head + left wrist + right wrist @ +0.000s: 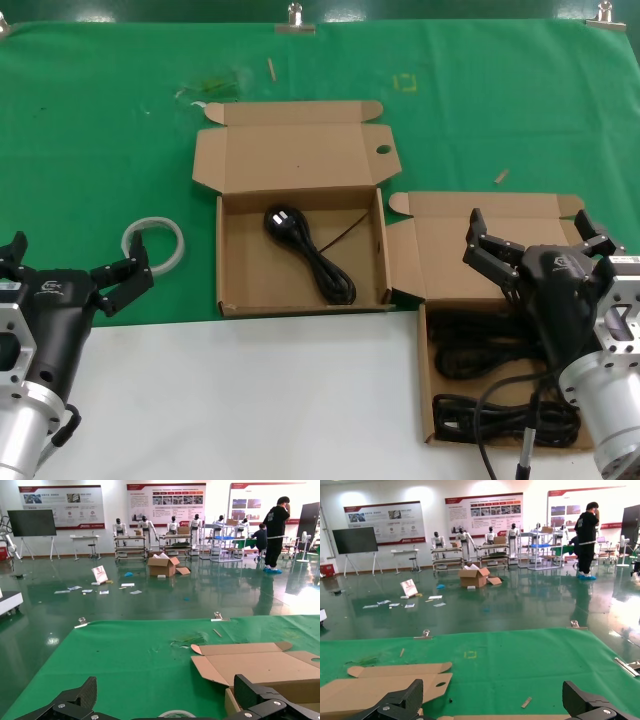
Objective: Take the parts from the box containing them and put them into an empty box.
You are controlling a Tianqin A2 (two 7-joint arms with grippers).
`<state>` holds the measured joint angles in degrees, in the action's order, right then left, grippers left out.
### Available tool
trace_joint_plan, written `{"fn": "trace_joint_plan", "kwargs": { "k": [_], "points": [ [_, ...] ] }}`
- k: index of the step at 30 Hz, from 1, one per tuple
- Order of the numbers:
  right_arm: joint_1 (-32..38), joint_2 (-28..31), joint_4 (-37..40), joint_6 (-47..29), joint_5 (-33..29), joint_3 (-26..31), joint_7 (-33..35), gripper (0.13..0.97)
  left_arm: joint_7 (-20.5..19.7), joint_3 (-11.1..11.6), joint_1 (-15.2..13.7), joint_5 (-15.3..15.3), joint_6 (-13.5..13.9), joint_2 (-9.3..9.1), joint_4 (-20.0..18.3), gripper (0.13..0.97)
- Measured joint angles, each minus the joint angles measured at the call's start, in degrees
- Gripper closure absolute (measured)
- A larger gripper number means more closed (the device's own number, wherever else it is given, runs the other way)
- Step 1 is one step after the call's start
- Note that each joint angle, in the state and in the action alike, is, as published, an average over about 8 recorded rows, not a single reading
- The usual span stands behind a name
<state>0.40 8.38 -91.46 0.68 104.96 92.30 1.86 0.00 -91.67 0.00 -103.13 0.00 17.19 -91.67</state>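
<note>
Two cardboard mailer boxes sit open on the table in the head view. The middle one, the box meant to be filled (300, 255), has a plain lid with rounded corner tabs and one round hole, folded back on its far side. One black power cord (312, 252) lies inside it, plug toward the far left corner, cable trailing toward the near right. To its right and nearer, the source box (428, 370) (the one with broad side wings on its lid) holds the remaining cords (490, 395), dark looped bundles lying in its near half, partly hidden by the arm.

Above the far part of that box hangs the right gripper (528, 240), its fingers spread wide apart with nothing between them. In the right wrist view the same gripper (495, 700) shows two black fingertips (400, 700) well apart, with the middle box's lid and the green cloth beyond.

At the near left, the left gripper (75, 265) waits over the edge where cloth meets white table (250, 400), fingers likewise spread and holding nothing. Just right of it and slightly farther lies a translucent white tape ring (154, 243), flat on the cloth. The left wrist view shows that gripper's (167, 700) tips wide apart, a sliver of the ring between them farther off.
</note>
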Motion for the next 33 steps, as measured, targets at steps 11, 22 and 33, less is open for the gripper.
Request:
{"fn": "trace_joint_plan", "kwargs": {
  "k": [11,22,33],
  "points": [
    [0.0,0.0,0.0,0.0,0.0,0.0,0.0,0.129,0.0,0.0,0.0,0.0,0.0,0.00,0.0,0.132],
    [0.0,0.0,0.0,0.0,0.0,0.0,0.0,0.129,0.0,0.0,0.0,0.0,0.0,0.00,0.0,0.132],
    [0.0,0.0,0.0,0.0,0.0,0.0,0.0,0.129,0.0,0.0,0.0,0.0,0.0,0.00,0.0,0.132]
  ]
}}
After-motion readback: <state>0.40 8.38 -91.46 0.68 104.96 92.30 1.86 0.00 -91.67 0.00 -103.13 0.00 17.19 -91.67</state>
